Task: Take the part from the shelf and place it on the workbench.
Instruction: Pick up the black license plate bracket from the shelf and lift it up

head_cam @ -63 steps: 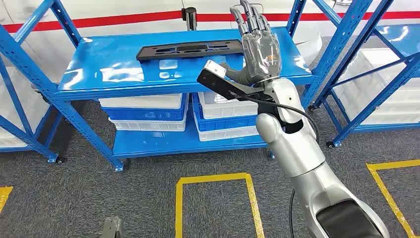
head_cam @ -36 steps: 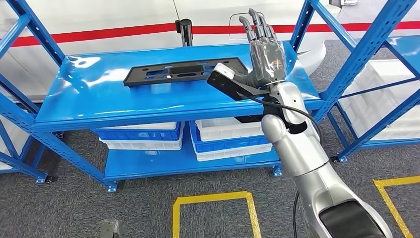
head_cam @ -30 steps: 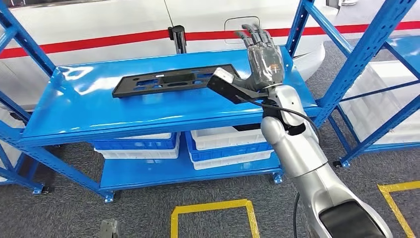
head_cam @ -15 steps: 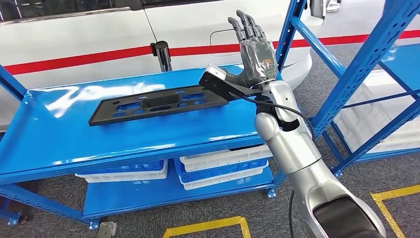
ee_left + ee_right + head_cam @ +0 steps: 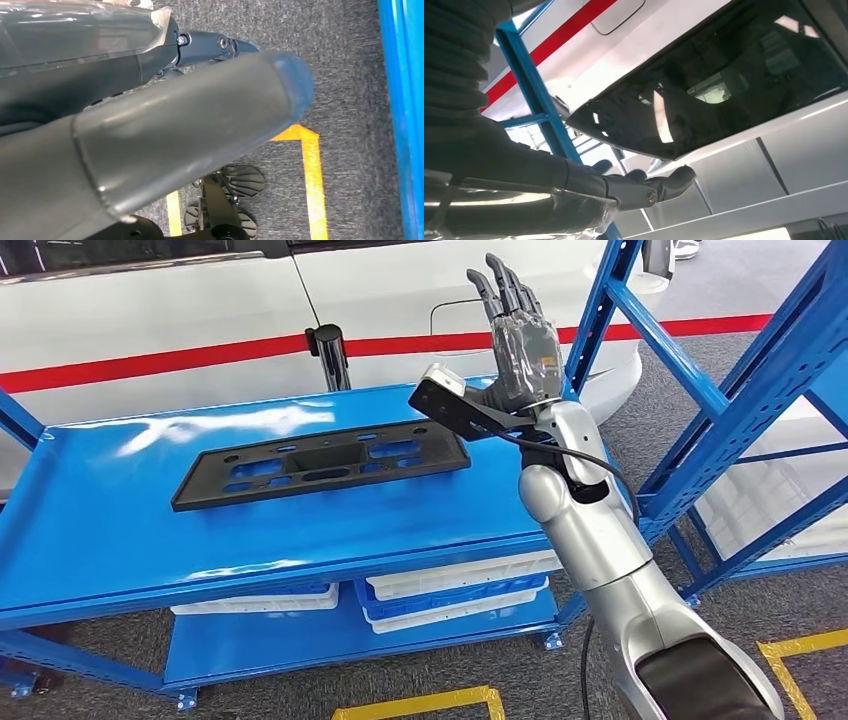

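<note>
The whole head view has shifted, so the camera has moved nearer the shelf [image 5: 120, 570]: its top board now spans most of the picture and the white car [image 5: 200, 300] fills the background. The right hand [image 5: 520, 335], fingers straight and apart, stays raised beyond the black part's [image 5: 320, 462] right end.

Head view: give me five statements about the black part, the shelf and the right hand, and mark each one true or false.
1. The black part lies flat on the top level of the blue shelf. True.
2. The right hand grips the black part. False: it is raised beside the part's end with its fingers straight and holds nothing.
3. White and blue bins sit on the shelf's lower level. True.
4. The black part hangs over the shelf's front edge. False: it lies wholly on the shelf surface.
5. A white vehicle with a red stripe stands behind the shelf. True.
</note>
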You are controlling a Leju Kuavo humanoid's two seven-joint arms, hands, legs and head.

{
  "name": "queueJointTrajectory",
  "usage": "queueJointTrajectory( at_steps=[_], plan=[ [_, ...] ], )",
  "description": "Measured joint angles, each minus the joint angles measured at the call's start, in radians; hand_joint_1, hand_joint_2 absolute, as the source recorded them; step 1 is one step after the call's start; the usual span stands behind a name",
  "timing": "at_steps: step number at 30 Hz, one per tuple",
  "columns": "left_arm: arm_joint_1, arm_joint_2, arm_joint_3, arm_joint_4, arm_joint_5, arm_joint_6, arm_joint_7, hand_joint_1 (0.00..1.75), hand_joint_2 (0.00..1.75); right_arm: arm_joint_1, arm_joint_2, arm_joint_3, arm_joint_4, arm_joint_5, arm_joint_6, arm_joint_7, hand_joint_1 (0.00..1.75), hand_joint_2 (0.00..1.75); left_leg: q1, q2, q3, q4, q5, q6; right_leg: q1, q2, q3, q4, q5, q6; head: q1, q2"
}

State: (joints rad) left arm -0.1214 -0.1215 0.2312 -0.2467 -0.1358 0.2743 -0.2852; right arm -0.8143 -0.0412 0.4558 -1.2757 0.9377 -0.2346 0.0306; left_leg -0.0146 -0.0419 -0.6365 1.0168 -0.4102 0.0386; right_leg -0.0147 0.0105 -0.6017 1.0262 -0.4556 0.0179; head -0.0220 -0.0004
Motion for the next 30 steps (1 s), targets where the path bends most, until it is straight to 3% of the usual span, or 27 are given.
queueJointTrajectory(
  at_steps=[3,6,7,8,9,11,12,13,17,19,21,23,24,26,28,30],
  plan=[
    [0.001,0.006,0.0,0.002,0.0,0.001,0.005,0.0,0.0,-0.002,0.002,0.0,0.0,-0.001,0.0,-0.001,0.0,1.75,0.007,0.013,-0.023,0.047,-0.03,-0.021,-0.009,-0.002,0.01,-0.005,0.001,-0.019,-0.005,0.0],
    [0.001,0.01,-0.004,0.007,-0.026,0.027,0.073,0.0,0.0,-0.005,0.006,0.002,-0.003,-0.012,-0.004,-0.007,0.0,1.75,0.022,0.032,-0.114,0.225,-0.102,-0.045,-0.011,-0.004,0.02,-0.006,-0.006,-0.028,-0.01,0.0],
    [0.003,0.012,-0.01,0.011,-0.045,0.044,0.118,0.0,0.0,-0.008,0.005,0.003,-0.008,-0.02,-0.005,-0.007,0.0,1.75,0.026,0.035,-0.14,0.265,-0.108,-0.049,-0.011,-0.004,0.022,-0.005,-0.009,-0.03,-0.009,0.0],
    [0.006,0.015,-0.018,0.016,-0.067,0.06,0.165,0.0,0.0,-0.011,0.005,0.004,-0.014,-0.029,-0.004,-0.005,0.0,1.75,0.03,0.037,-0.15,0.27,-0.097,-0.052,-0.011,-0.003,0.025,-0.005,-0.012,-0.03,-0.01,0.0],
    [0.011,0.019,-0.027,0.02,-0.092,0.072,0.216,0.0,0.0,-0.015,0.005,0.004,-0.022,-0.038,-0.002,-0.003,0.0,1.75,0.032,0.038,-0.14,0.239,-0.07,-0.053,-0.012,-0.003,0.029,-0.005,-0.016,-0.029,-0.01,0.0],
    [0.023,0.027,-0.05,0.031,-0.143,0.079,0.317,0.0,0.0,-0.027,0.002,0.006,-0.038,-0.058,0.0,0.002,0.0,1.75,0.034,0.04,-0.08,0.11,-0.002,-0.049,-0.013,-0.003,0.041,-0.006,-0.027,-0.022,-0.01,0.0],
    [0.029,0.031,-0.066,0.037,-0.173,0.073,0.378,0.0,0.0,-0.036,-0.001,0.008,-0.046,-0.071,0.0,0.003,0.0,1.75,0.031,0.04,-0.05,0.052,0.017,-0.045,-0.011,-0.003,0.044,-0.006,-0.032,-0.017,-0.009,0.0],
    [0.035,0.035,-0.086,0.044,-0.2,0.059,0.443,0.0,0.0,-0.045,-0.004,0.011,-0.053,-0.086,0.0,0.002,0.0,1.75,0.028,0.04,-0.03,0.017,0.023,-0.04,-0.01,-0.003,0.046,-0.006,-0.035,-0.012,-0.009,0.0],
    [0.061,0.046,-0.162,0.06,-0.274,-0.049,0.68,0.0,0.0,-0.061,-0.014,0.034,-0.078,-0.132,-0.004,-0.007,0.0,1.75,0.02,0.038,-0.007,-0.012,0.013,-0.014,-0.004,-0.007,0.046,-0.006,-0.05,0.008,-0.008,0.0],
    [0.07,0.048,-0.198,0.063,-0.308,-0.122,0.751,0.0,0.0,-0.065,-0.018,0.052,-0.086,-0.142,-0.005,-0.011,0.0,1.75,0.021,0.038,0.008,-0.027,0.014,-0.001,-0.001,-0.01,0.012,0.059,-0.079,0.007,-0.006,0.0],
    [0.071,0.05,-0.233,0.066,-0.326,-0.177,0.793,0.0,0.0,-0.059,-0.021,0.078,-0.091,-0.147,0.0,-0.015,0.0,1.75,0.018,0.036,0.014,-0.029,0.01,0.008,-0.002,-0.01,-0.063,0.188,-0.12,-0.001,-0.004,0.0],
    [0.072,0.051,-0.253,0.067,-0.328,-0.187,0.806,0.0,0.0,-0.032,-0.025,0.114,-0.097,-0.133,0.015,-0.021,0.0,1.75,0.017,0.032,0.021,-0.029,0.003,0.013,-0.001,-0.01,-0.118,0.261,-0.124,0.003,-0.003,0.0],
    [0.072,0.05,-0.258,0.067,-0.327,-0.182,0.807,0.0,0.0,-0.013,-0.026,0.134,-0.099,-0.117,0.021,-0.024,0.0,1.75,0.017,0.028,0.027,-0.028,-0.001,0.013,-0.001,-0.01,-0.117,0.243,-0.103,0.01,-0.002,0.0],
    [0.072,0.049,-0.262,0.067,-0.325,-0.163,0.798,0.0,0.0,0.023,-0.027,0.191,-0.1,-0.071,0.026,-0.03,0.0,1.75,0.017,0.023,0.038,-0.025,-0.011,0.007,-0.002,-0.01,-0.07,0.12,-0.036,0.023,-0.001,0.0],
    [0.071,0.049,-0.265,0.067,-0.32,-0.142,0.788,0.0,0.0,0.055,-0.018,0.255,-0.095,-0.033,0.03,-0.034,0.0,1.75,0.012,0.021,0.041,-0.016,-0.024,-0.003,-0.002,-0.009,-0.024,0.015,0.009,0.019,-0.001,0.0],
    [0.07,0.049,-0.266,0.067,-0.316,-0.128,0.783,0.0,0.0,0.08,0.0,0.315,-0.083,-0.016,0.04,-0.035,0.0,1.75,0.012,0.02,0.041,-0.009,-0.033,-0.013,0.0,-0.008,-0.011,-0.01,0.018,0.004,-0.002,0.0]
  ],
)
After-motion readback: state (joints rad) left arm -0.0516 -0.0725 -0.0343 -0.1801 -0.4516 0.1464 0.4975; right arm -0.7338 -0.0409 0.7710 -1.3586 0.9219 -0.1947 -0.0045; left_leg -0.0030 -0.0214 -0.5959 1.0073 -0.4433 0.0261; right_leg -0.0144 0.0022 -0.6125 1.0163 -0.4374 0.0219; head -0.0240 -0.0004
